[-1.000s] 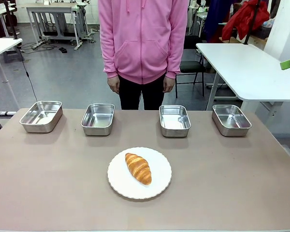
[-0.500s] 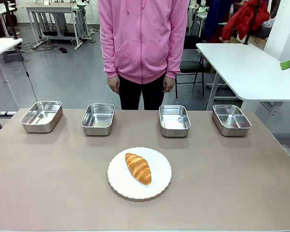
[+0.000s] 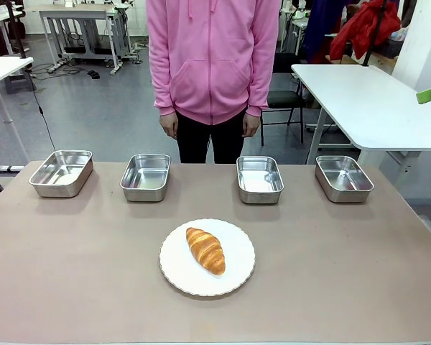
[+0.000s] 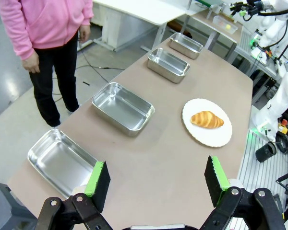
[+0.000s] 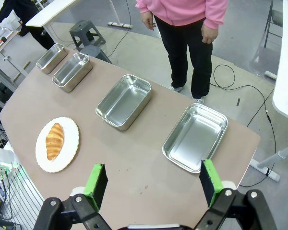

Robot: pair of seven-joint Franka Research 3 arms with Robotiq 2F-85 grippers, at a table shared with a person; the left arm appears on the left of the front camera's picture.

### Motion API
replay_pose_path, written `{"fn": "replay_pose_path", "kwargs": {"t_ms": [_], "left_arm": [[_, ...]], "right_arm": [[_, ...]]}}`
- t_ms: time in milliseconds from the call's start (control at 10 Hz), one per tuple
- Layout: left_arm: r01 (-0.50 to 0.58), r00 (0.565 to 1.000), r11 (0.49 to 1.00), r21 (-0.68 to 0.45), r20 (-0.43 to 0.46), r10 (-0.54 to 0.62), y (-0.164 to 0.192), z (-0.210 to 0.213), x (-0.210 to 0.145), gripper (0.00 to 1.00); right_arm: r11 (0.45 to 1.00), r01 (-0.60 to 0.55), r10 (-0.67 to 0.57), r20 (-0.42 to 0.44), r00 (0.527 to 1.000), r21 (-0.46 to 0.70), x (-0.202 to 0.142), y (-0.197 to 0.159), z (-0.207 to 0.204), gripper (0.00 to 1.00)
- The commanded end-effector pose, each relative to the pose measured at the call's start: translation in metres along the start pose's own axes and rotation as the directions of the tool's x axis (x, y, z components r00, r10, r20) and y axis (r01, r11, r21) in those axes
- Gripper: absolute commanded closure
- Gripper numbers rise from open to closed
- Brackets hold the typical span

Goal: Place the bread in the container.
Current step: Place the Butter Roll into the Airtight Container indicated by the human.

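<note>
Nearest in, the left gripper (image 4: 157,178) hangs high over the left end of the table (image 3: 72,273), green pads spread wide apart and nothing between them. The right gripper (image 5: 152,181) is doing the same over the right end, jaws parted and empty.

Out on the brown tabletop, near the middle, sits the round white plate (image 3: 238,279). The bread (image 3: 205,250) lies on it, a golden croissant set at a slant, its far tip pointing left and its near tip right. Neither gripper is touching it.

Beyond the plate runs a row of four shiny steel pans, well apart from one another. There's the leftmost pan (image 3: 61,173), the second pan (image 3: 146,177), the third pan (image 3: 259,179) and the rightmost pan (image 3: 343,178). All four are upright with nothing in them, and I can't tell which of them is the container. The plate lines up roughly with the gap between the second and third pans.

Past the far edge stands a person (image 3: 212,57) in a pink hoodie and dark trousers, squarely behind that same gap, with a hand (image 3: 169,125) hanging at each side, off the table. Farther back on the right there's a white table (image 3: 366,100).
</note>
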State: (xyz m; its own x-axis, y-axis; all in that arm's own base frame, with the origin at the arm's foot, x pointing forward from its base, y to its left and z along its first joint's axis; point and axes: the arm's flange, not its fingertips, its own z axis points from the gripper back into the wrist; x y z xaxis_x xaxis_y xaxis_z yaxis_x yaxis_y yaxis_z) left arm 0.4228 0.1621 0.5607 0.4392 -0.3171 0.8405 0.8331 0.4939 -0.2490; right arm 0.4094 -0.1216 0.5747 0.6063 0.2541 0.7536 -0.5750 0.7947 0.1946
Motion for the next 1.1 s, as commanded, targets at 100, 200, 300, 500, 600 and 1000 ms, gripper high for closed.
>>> {"fn": "replay_pose_path", "kwargs": {"t_ms": [100,200,300,500,600,1000], "left_arm": [[0.007,1.000,1.000,-0.001,0.001,-0.007,-0.0001,0.0001,-0.0003,0.00],[0.007,1.000,1.000,-0.001,0.001,-0.007,-0.0001,0.0001,-0.0003,0.00],[0.007,1.000,1.000,-0.001,0.001,-0.007,-0.0001,0.0001,-0.0003,0.00],[0.007,1.000,1.000,-0.001,0.001,-0.007,-0.0001,0.0001,-0.0003,0.00],[0.007,1.000,1.000,-0.001,0.001,-0.007,-0.0001,0.0001,-0.0003,0.00],[0.007,1.000,1.000,-0.001,0.001,-0.007,-0.0001,0.0001,-0.0003,0.00]], "right_arm": [[1.000,-0.007,0.006,0.022,1.000,0.014,0.0016,-0.0004,-0.0004,0.00],[1.000,-0.007,0.006,0.022,1.000,0.014,0.0016,-0.0004,-0.0004,0.00],[1.000,-0.007,0.006,0.022,1.000,0.014,0.0016,-0.0004,-0.0004,0.00],[1.000,-0.007,0.006,0.022,1.000,0.014,0.0016,-0.0004,-0.0004,0.00],[1.000,-0.007,0.006,0.022,1.000,0.014,0.0016,-0.0004,-0.0004,0.00],[1.000,-0.007,0.006,0.022,1.000,0.014,0.0016,-0.0004,-0.0004,0.00]]}}
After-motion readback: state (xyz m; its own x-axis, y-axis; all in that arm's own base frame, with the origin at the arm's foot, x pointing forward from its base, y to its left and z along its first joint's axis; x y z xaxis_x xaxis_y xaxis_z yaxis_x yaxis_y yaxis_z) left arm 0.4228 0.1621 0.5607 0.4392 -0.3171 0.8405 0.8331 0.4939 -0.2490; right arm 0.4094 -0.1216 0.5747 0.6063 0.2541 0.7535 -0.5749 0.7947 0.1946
